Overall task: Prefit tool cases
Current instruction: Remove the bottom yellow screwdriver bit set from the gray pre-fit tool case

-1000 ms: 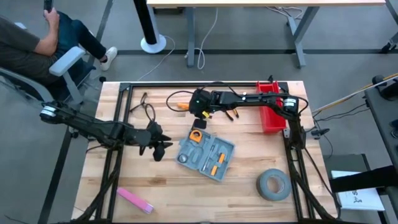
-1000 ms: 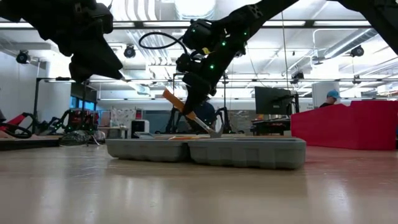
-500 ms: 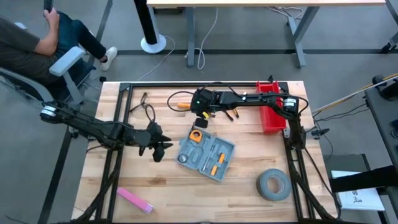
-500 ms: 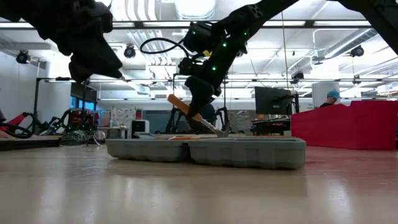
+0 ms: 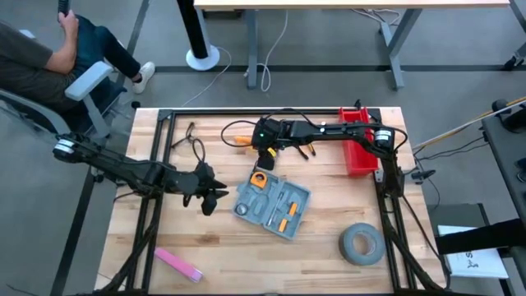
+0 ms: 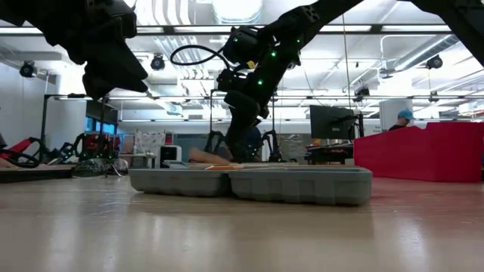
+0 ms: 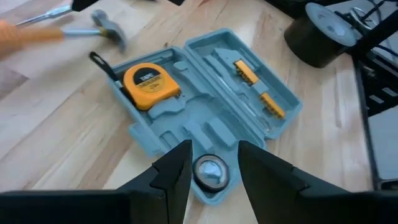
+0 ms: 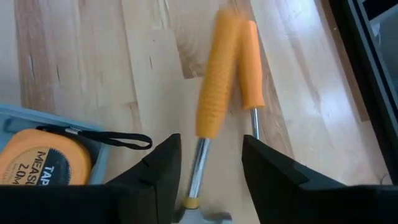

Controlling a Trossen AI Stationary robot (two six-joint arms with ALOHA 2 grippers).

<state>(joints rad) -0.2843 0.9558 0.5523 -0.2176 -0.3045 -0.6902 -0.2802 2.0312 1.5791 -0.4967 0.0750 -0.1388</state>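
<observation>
My right claw (image 8: 205,180) hangs over the back of the table (image 5: 329,255), fingers apart, nothing clamped; a hammer (image 8: 214,93) lies on the wood below beside a screwdriver (image 8: 249,68). The open tool case (image 5: 273,204) sits mid-table, just in front of me, tape measure (image 7: 148,85) in its far corner. My left claw (image 7: 208,168) hovers at the case's left edge, fingers apart, empty. A red bin (image 5: 357,144) lines the right edge; a tape roll (image 5: 362,245) sits near the front. The wood is pale planks; a person (image 5: 41,49) sits beyond the back left corner.
</observation>
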